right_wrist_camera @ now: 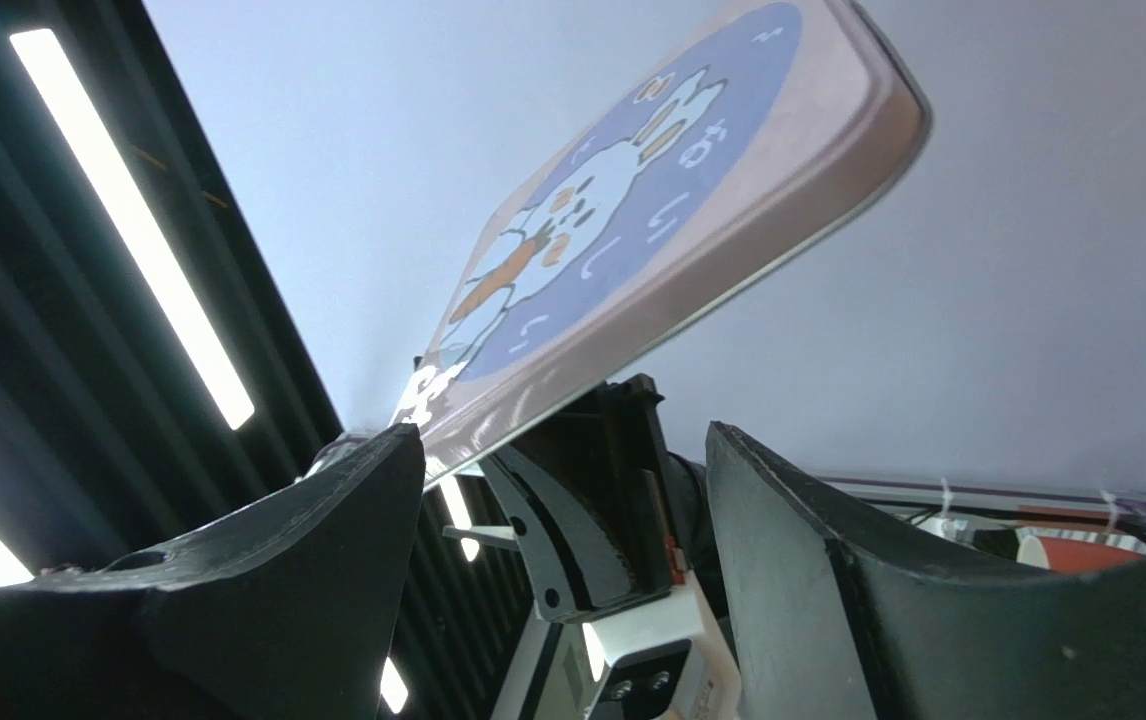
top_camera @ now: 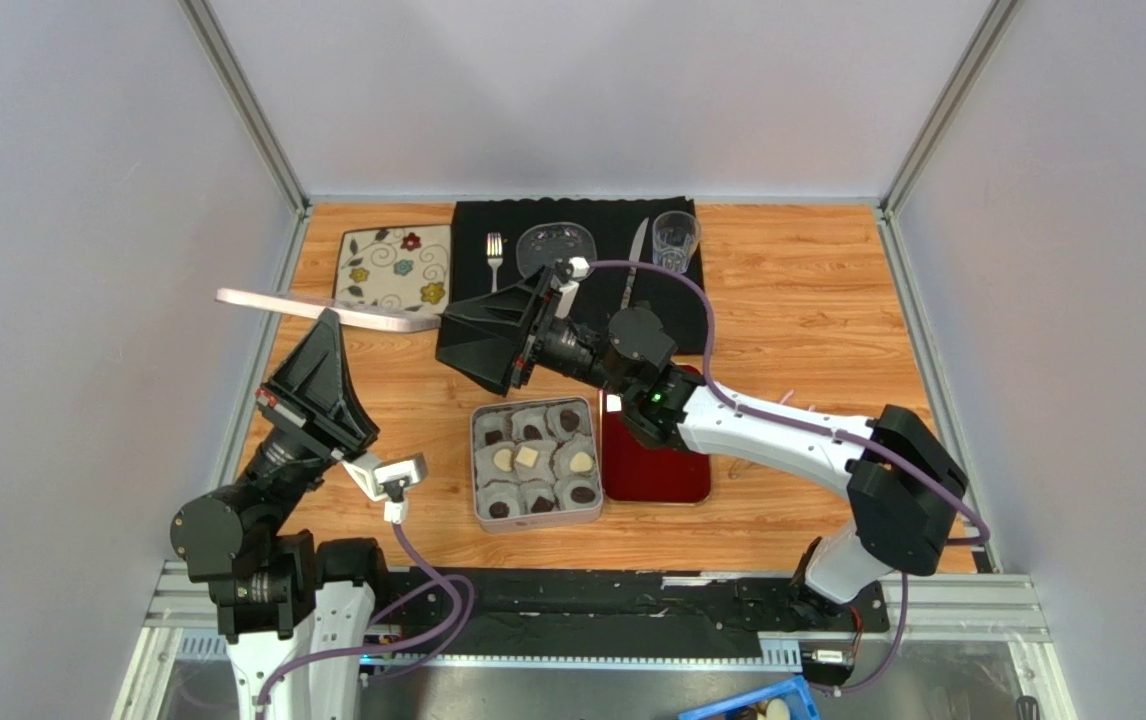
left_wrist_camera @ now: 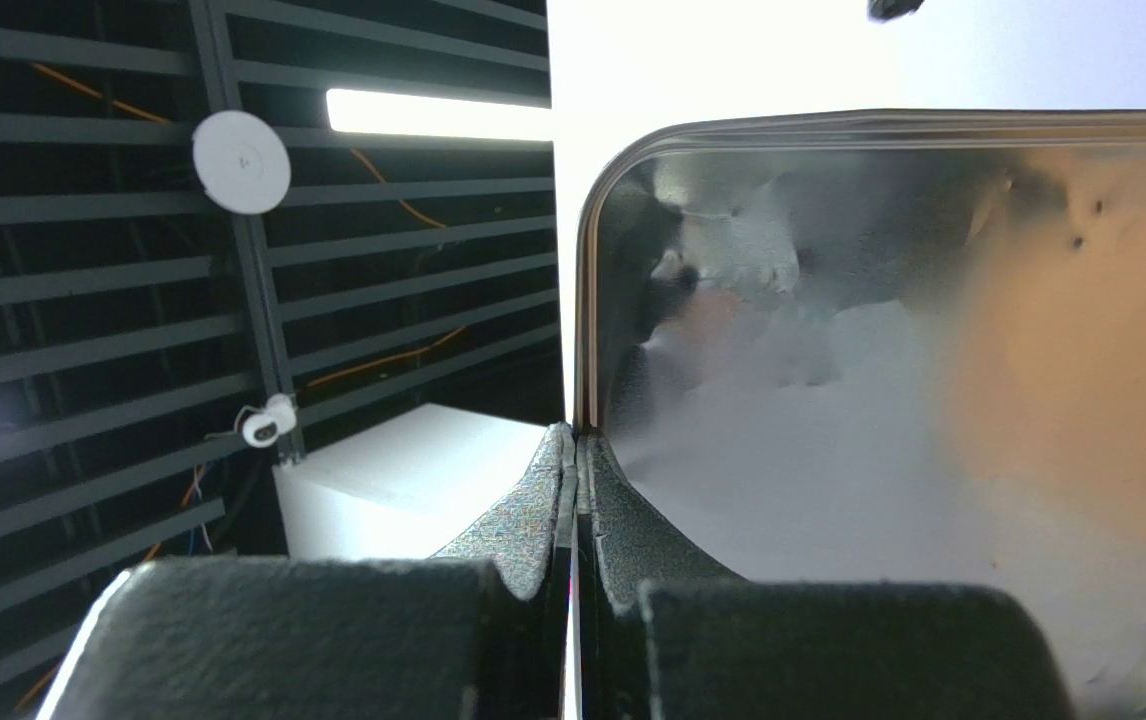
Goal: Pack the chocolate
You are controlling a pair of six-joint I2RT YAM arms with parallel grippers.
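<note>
Pinched tight on the rim of the tin lid (left_wrist_camera: 910, 375), low centre of the left wrist view: left tool (left_wrist_camera: 576, 450), the lid's shiny underside filling the right of frame. Seen only from the right wrist: a cartoon rabbit (right_wrist_camera: 594, 195) on the lid's blue top, upper centre, beyond the spread, empty fingers of the right tool (right_wrist_camera: 557, 450). Seen only from above: the chocolate (top_camera: 530, 456), dark and cream pieces in paper cups (top_camera: 591, 455), inside the open tin (top_camera: 477, 468) at centre of the desk (top_camera: 805, 300), just left of a red tray (top_camera: 662, 473).
</note>
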